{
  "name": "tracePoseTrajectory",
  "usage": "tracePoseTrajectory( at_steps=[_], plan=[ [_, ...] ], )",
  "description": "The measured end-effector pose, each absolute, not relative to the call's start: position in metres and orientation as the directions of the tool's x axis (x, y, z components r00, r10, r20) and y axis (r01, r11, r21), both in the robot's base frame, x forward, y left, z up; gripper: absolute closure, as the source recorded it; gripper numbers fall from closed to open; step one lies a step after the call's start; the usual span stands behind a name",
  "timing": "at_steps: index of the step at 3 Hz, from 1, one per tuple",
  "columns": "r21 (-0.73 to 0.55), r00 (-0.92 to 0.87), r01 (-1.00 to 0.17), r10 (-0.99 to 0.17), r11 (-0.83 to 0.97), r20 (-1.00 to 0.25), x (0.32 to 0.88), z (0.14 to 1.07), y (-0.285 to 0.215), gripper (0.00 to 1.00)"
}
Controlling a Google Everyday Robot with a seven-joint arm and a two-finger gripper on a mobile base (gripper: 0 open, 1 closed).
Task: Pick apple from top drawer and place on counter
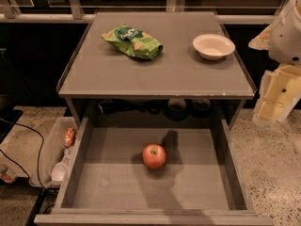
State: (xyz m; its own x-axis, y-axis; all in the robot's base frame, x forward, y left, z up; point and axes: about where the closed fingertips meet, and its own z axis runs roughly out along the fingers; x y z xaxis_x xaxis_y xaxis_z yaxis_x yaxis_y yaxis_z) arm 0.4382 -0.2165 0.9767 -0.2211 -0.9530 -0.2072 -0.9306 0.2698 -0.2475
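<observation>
**Apple in open drawer, gripper off to the right**

Obs.: The top drawer point(117, 187) is pulled fully out toward the camera. The apple point(154, 156) sits on its flat gray bottom, roughly central and slightly toward the back, touching none of the side walls. It is red with a yellowish patch on top and there is a shadow up and to the right of it.

Gripper point(275, 100): seen at the right edge of the view as a pale yellowish part hanging below the white arm housing point(287, 29). It is beside the counter's right rim, over the speckled floor point(268, 168). It is well apart from the apple and outside the drawer. I cannot tell whether it is wide or narrow, and nothing is visibly held in it.

Counter point(174, 72): carries a green snack bag point(132, 42) at back left and a white bowl point(213, 46) at back right, the two well apart.

Left of the drawer: a clear plastic bin point(47, 147) with assorted items stands on the floor, just beside the drawer's left wall. A dark cable point(28, 138) runs across the floor near it.
</observation>
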Motion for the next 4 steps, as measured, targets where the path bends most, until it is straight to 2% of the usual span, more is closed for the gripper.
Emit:
tracePoseTrajectory(
  at_steps=[2,4],
  plan=[
    [-0.242,-0.221,-0.93,-0.948,0.276,-0.229,0.44,0.97,-0.213,0.0],
    [-0.173,-0.175,-0.946,-0.883,0.273,-0.437,0.467,0.867,-0.177,0.0]
  ],
)
